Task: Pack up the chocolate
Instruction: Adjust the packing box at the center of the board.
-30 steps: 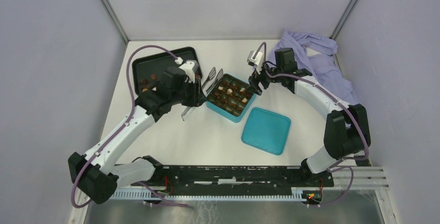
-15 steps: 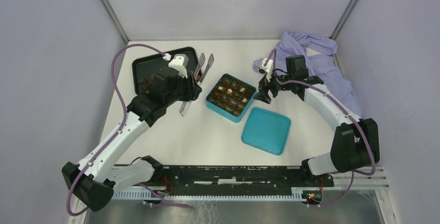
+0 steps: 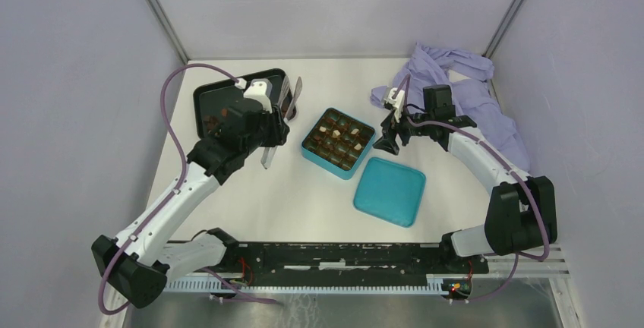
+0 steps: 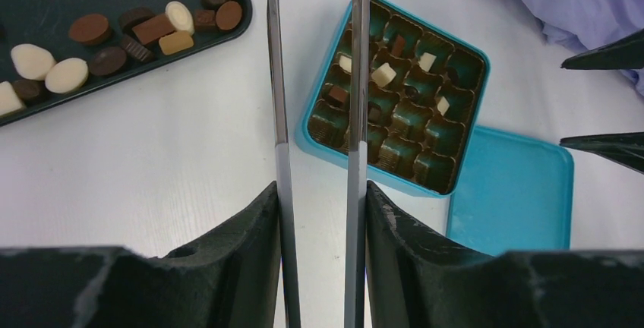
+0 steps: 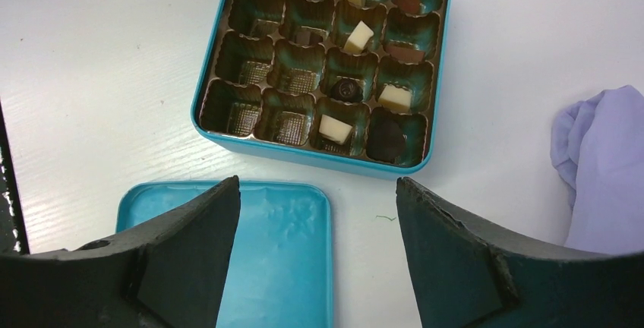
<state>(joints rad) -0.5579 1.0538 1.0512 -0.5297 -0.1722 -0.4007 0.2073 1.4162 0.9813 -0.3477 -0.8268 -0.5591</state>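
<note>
right wrist, box holds four cream-white chocolate, right end effector spread empty, left end effector clamps tongs

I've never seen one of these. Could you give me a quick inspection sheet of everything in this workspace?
Surface: white table.
Job's things: chocolate partly on the black tray, partly in the open teal box; lid flat beside it.
Clutter: purple cloth, far right corner.
Grippers: left gripper shut on metal tongs; right gripper open, empty.
Cables: purple cable loops along each arm.
Surroundings: plain walls on three sides.
</note>
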